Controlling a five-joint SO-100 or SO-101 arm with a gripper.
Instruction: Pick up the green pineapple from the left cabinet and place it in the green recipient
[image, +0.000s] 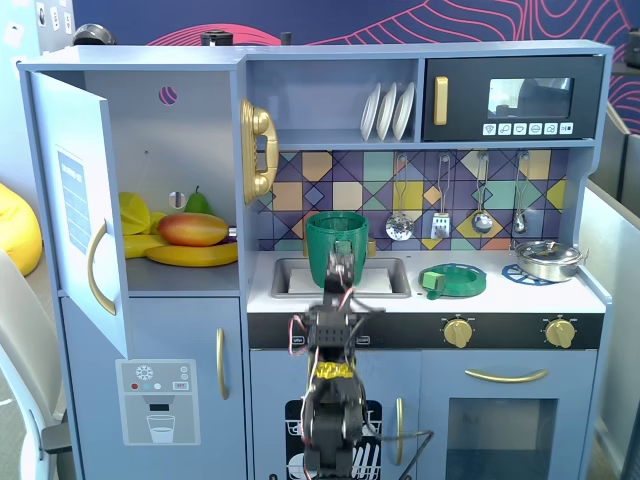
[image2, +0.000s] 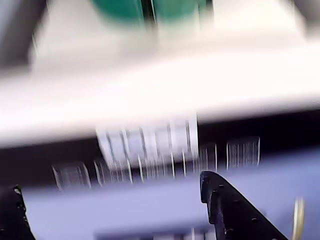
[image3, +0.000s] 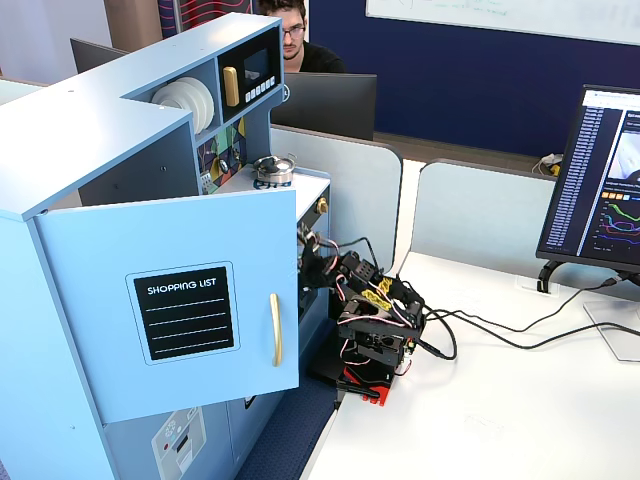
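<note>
The left cabinet (image: 190, 130) stands open, its door (image: 75, 210) swung out to the left. Inside lie a red-yellow mango (image: 193, 229), a banana (image: 195, 255) and a green pear (image: 198, 202). No green pineapple shows in any view. The dark green pot (image: 335, 232) stands in the sink; it is a green blur at the top of the wrist view (image2: 145, 9). My gripper (image: 340, 262) is raised in front of the pot, at the counter's front edge. In the wrist view my gripper (image2: 107, 192) is open and empty, facing the counter front.
A flat round green dish (image: 453, 280) lies right of the sink (image: 385, 280). A silver pot (image: 547, 258) sits on the hob. The arm base (image3: 370, 350) stands on a white desk (image3: 500, 400) before the kitchen. The open door (image3: 170, 300) juts out beside the arm.
</note>
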